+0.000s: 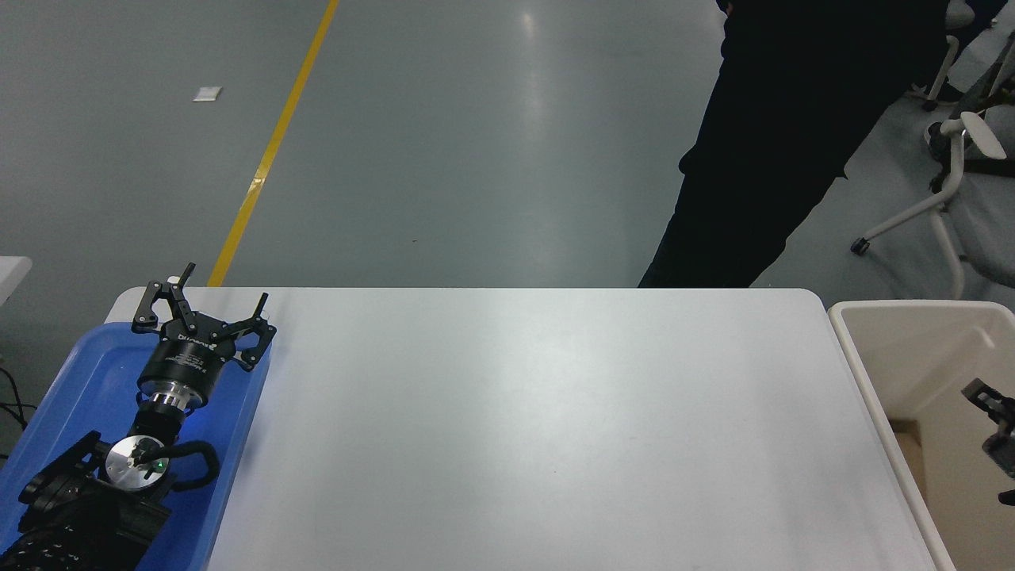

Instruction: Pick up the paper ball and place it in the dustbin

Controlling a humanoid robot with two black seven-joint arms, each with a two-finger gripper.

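The cream-white dustbin [912, 306] stands off the table's right end, at the picture's right edge. My right gripper [989, 444] hangs inside it against the right edge, only partly in view, its fingers spread apart with nothing between them. The paper ball is not in view; the bin's bottom is mostly cut off by the picture's edge. My left gripper [212, 305] is parked at the lower left over the blue tray [79, 373], open and empty.
The white table [523, 428] fills the middle of the picture. A person in black [793, 143] stands at the far side, towards the right. White chairs on castors [951, 190] stand at the upper right.
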